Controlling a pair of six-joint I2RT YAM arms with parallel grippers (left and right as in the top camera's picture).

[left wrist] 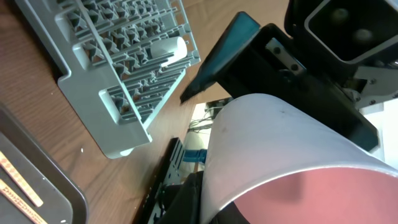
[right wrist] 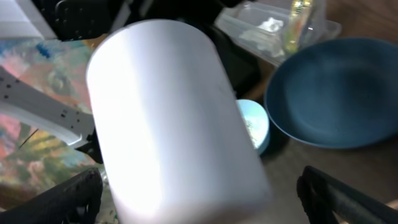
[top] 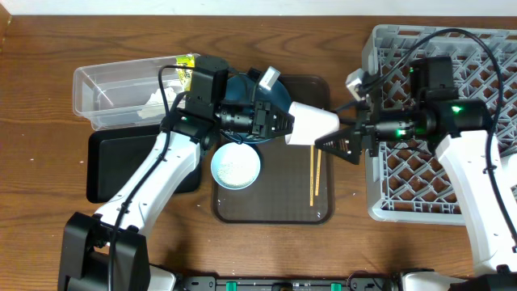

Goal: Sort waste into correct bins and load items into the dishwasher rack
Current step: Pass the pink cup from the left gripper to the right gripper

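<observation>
My left gripper point(top: 279, 123) is shut on a small white cup point(top: 313, 124) and holds it sideways above the brown serving tray. My right gripper point(top: 339, 142) is open, with its fingers on either side of the cup's far end point(right wrist: 168, 118). The second white cup point(top: 355, 79) lies in the dishwasher rack's point(top: 485, 48) right part. The dark-blue plate point(top: 279, 90) lies partly under my left arm. The light-blue bowl point(top: 236, 166) holds rice grains. The chopsticks point(top: 315, 174) lie on the serving tray. The clear tub point(top: 113, 85) holds tissue point(top: 149, 109) and the wrapper point(top: 186, 63).
The black tray point(top: 121, 166) lies in front of the clear tub, partly under my left arm. The brown serving tray point(top: 275, 206) sits in the middle, between the bins and the rack. Wood table shows at the far left and front.
</observation>
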